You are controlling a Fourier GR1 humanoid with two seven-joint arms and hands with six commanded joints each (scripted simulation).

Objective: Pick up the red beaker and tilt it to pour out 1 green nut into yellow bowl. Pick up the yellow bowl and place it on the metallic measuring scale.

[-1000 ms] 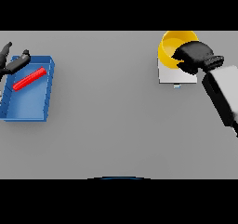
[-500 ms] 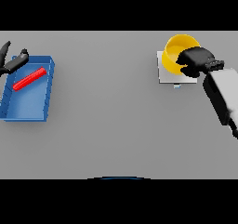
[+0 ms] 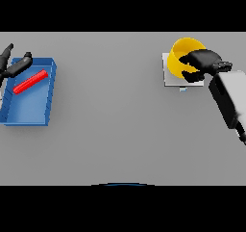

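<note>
- At the far right of the grey tabletop (image 3: pixel 120 130) we see the yellow bowl (image 3: pixel 181 54) over the metallic measuring scale (image 3: pixel 169 76), a pale square plate; the bowl looks tipped, its opening turned partly toward us, and we cannot tell whether it rests on the plate or is just above it.
- The right hand (image 3: pixel 202 62) comes in from the right on a white and grey arm; its dark fingers (image 3: pixel 187 59) have opened apart at the bowl's near rim, letting go of it.
- We cannot make out any green nut inside the bowl.
- At the far left lies a blue tray (image 3: pixel 33 113), and in it a red beaker (image 3: pixel 30 82) on its side, slanted, in the tray's upper half.
- The left hand (image 3: pixel 13 65) shows at the left edge, just above the tray's far corner, its fingers spread and loose, apart from the red beaker and holding nothing.
- Tray and scale sit well apart, with bare tabletop between them.
</note>
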